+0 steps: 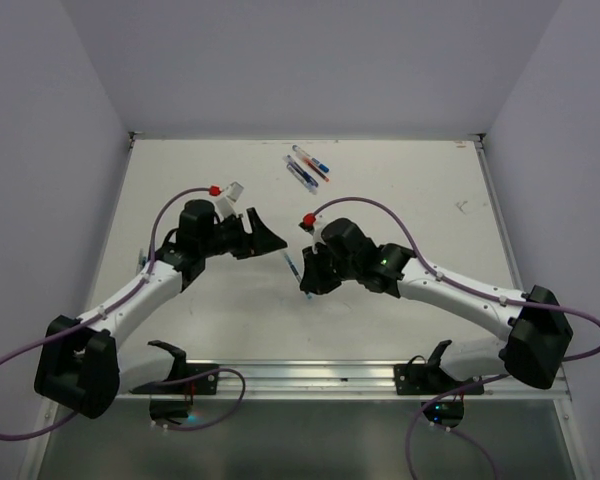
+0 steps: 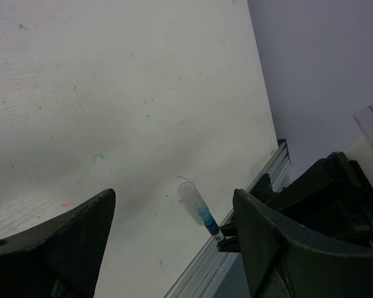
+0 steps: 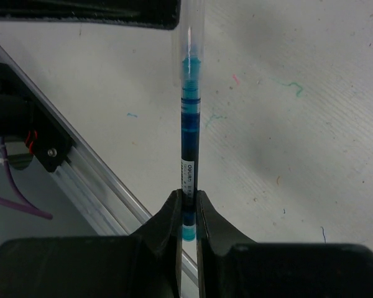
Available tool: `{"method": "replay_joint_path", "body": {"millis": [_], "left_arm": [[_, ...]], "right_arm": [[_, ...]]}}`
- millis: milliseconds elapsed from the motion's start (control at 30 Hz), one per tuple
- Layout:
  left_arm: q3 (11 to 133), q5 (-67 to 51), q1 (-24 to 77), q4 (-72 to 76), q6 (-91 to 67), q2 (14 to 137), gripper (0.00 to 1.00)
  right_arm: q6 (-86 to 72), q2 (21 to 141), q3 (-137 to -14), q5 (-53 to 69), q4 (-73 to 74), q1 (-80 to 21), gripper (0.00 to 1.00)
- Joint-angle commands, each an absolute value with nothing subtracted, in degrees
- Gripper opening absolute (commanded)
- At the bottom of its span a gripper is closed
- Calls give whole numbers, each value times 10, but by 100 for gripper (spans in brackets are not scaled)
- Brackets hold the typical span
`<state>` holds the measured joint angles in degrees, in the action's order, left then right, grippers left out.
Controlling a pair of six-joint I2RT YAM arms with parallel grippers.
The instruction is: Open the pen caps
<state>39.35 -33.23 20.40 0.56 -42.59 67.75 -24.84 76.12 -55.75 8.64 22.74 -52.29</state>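
Right wrist, right hand [image 3: 188,208] pinching pen [image 3: 189,133], axis straight outward

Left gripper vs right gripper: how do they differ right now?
Left gripper is open wide; right gripper is shut tight. Left gripper holds nothing; right gripper clamps a pen near its blue end. Both are black, and the pen shows in both wrist views.

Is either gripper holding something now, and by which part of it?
The right gripper clamps a blue pen near one end of its barrel; the left gripper is open and empty.
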Motion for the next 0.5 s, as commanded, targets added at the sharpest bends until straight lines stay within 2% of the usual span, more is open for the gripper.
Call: {"method": "replay_joint_path", "body": {"millis": [0, 367, 467], "left_arm": [[376, -340, 216, 61, -457, 685, 76], [367, -347, 229, 90, -489, 693, 59], [367, -349, 229, 94, -493, 692, 48]], "right_arm": [[-259, 766, -570, 91, 188, -525, 0], [-270, 785, -567, 92, 161, -527, 0], [-272, 785, -563, 91, 157, -529, 0]]}}
